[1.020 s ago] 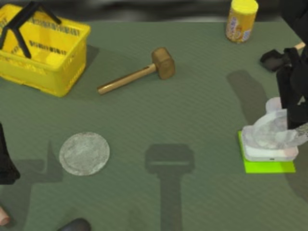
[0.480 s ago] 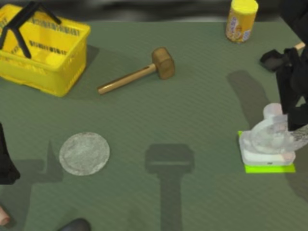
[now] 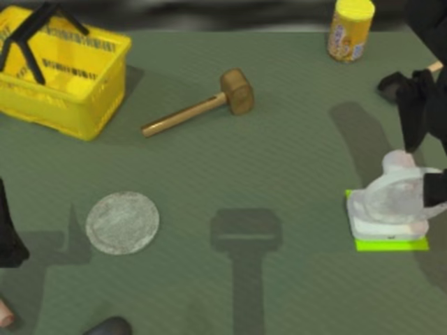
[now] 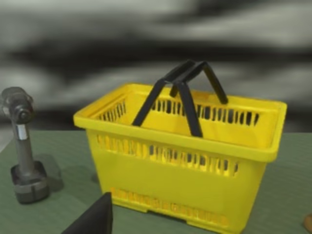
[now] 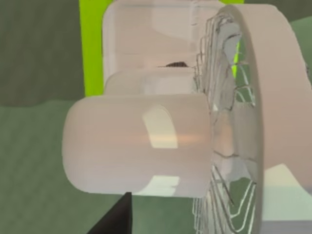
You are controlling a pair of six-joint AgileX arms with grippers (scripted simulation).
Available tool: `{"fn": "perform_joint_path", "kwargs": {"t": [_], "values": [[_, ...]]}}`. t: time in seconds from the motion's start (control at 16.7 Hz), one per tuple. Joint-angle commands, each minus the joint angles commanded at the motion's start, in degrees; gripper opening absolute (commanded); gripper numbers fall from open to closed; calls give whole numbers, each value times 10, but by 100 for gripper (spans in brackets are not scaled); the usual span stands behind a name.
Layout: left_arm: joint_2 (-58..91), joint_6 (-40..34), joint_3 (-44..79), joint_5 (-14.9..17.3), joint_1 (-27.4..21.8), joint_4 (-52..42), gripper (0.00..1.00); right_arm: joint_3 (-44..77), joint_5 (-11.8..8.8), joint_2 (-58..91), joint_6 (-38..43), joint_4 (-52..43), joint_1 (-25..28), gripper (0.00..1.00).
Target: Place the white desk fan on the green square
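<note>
White desk fan (image 3: 391, 209) stands on green square (image 3: 391, 243).

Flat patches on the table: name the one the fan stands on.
The green square, at the table's right under the white desk fan; the round grey disc on the left lies bare.

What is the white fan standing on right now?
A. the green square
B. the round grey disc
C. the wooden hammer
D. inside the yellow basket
A: the white desk fan stands with its base on the green square at the table's right side, lime-green edges peeking out around the base in the top view.
</note>
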Motion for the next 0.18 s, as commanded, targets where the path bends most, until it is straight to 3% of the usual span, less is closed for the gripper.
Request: {"fn": "perform_joint_path", "kwargs": {"t": [0.18], "values": [[0,0,0,0,0,0,100,0,0,0,0,0,0,100]]}}
